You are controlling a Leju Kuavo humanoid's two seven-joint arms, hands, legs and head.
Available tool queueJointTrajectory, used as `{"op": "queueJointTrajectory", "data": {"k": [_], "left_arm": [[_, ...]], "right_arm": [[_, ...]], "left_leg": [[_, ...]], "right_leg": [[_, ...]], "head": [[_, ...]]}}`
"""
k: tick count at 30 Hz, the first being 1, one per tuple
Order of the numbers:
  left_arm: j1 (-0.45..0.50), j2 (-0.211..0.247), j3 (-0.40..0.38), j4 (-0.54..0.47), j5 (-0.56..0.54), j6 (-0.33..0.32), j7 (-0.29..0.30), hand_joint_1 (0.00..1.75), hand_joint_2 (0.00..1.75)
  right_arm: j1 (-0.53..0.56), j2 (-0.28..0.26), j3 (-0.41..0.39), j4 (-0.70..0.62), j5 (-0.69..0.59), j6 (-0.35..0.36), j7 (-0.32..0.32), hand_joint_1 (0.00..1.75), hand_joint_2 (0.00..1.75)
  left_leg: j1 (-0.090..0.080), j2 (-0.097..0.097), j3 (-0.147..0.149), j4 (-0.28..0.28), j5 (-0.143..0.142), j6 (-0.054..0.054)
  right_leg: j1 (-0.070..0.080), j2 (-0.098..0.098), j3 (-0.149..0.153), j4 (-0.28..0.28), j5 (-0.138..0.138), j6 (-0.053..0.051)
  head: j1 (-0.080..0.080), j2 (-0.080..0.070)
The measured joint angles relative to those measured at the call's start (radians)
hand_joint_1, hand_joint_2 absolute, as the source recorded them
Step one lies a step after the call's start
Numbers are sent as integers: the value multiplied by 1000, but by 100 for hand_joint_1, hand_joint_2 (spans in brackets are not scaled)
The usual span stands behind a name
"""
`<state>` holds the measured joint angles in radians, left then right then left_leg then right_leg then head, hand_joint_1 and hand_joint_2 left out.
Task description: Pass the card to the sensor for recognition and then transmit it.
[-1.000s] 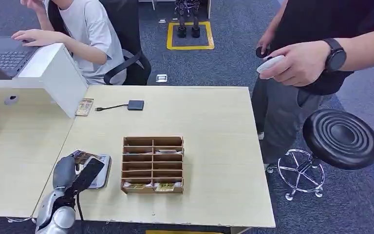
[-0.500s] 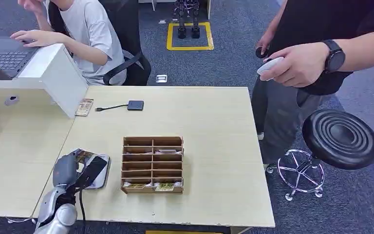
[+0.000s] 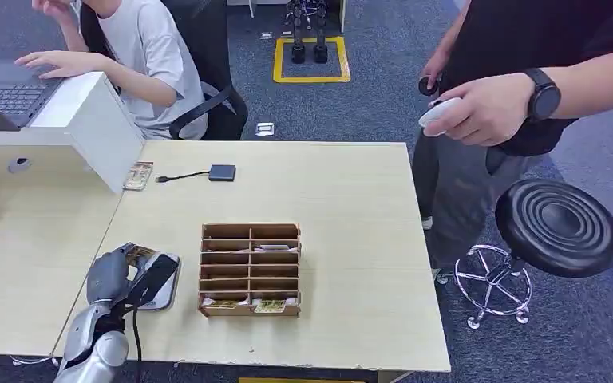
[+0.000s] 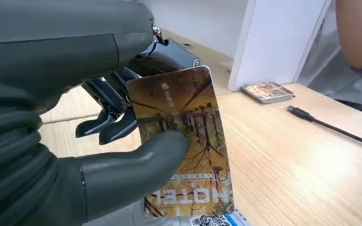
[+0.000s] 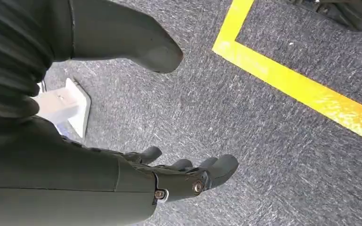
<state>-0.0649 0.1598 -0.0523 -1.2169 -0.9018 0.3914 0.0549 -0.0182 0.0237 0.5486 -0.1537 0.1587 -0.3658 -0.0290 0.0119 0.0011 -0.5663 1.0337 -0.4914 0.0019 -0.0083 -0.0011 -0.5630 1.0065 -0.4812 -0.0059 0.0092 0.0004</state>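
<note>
My left hand pinches a brown hotel card between thumb and fingers, near the table's front left. The card hangs just over a flat grey sensor pad, whose printed corner peeks out under the card's lower edge. In the left wrist view the thumb lies across the card's face. My right hand hangs over grey carpet with its fingers apart and nothing in it.
A wooden slotted card rack stands right of the sensor. A stack of cards and a small black box with cable lie at the back. A white partition is at left. Two people are near; a black stool at right.
My left hand with the card has sunk a little toward the sensor pad and drawn slightly back. The standing person's hand has shifted a bit.
</note>
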Motion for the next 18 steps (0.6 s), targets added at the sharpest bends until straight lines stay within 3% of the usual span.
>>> {"op": "queueJointTrajectory", "data": {"k": [18], "left_arm": [[-5,-1,0,10,-49,2,19,175,175]], "right_arm": [[0,0,0,0,0,-11,-7,0,175]], "left_leg": [[0,0,0,0,0,0]], "right_leg": [[0,0,0,0,0,0]], "head": [[0,0]]}}
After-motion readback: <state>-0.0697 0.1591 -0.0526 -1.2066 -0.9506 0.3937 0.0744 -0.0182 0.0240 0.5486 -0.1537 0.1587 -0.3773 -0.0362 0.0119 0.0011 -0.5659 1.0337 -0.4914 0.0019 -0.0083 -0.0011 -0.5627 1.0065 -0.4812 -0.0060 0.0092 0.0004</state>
